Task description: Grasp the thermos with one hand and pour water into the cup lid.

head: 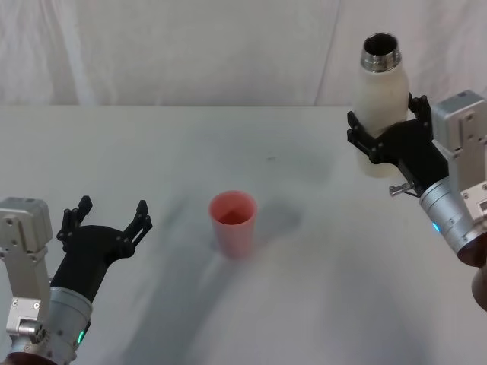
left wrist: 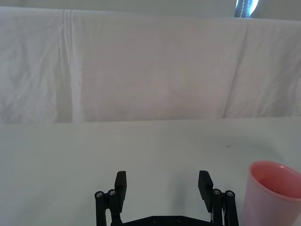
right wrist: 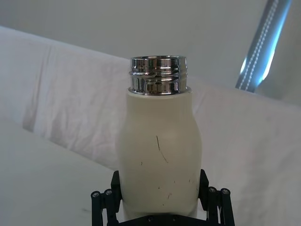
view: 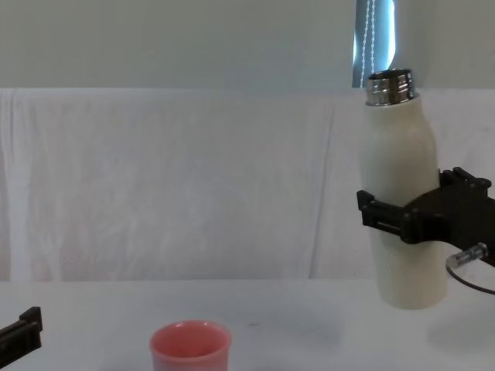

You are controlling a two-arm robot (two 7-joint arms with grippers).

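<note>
Two grippers over a white desk (head: 319, 304). Right gripper (head: 388, 133), above the desk's far right part, is clamped around the lower body of the thermos (head: 382, 99), which is held upright and clear of the desk, as the chest view shows; its open steel neck (right wrist: 158, 75) points up. Cup lid (head: 233, 223), pink, stands upright near the desk's middle, mouth up, well apart from the thermos. Left gripper (head: 106, 217) hovers near the front left edge with fingers (left wrist: 121, 182) spread apart, holding nothing, the cup lid just beside it toward the middle.
</note>
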